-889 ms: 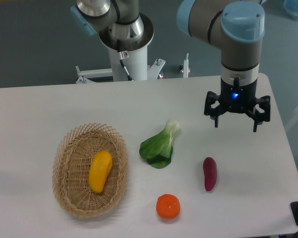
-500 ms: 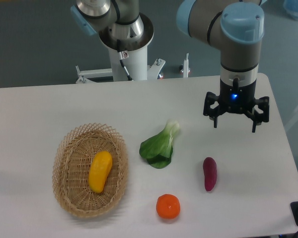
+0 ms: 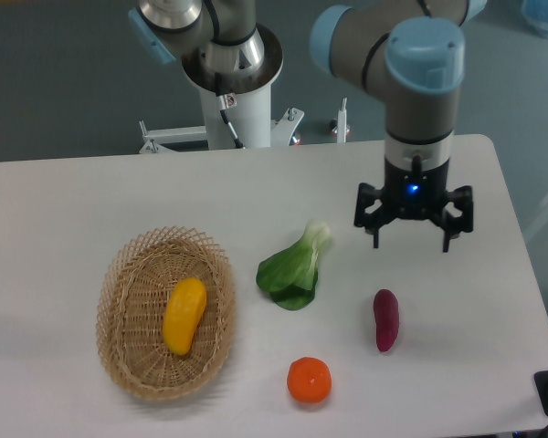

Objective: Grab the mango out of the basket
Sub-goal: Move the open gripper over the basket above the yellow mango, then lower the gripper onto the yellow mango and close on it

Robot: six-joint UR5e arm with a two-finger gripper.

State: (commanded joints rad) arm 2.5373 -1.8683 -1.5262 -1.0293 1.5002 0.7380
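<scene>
The mango [image 3: 184,315] lies lengthwise in the middle of the wicker basket [image 3: 128,274] at the table's left. My gripper [image 3: 410,245] hangs with fingers spread wide and empty, well apart to the right, above the purple vegetable [image 3: 385,319].
</scene>
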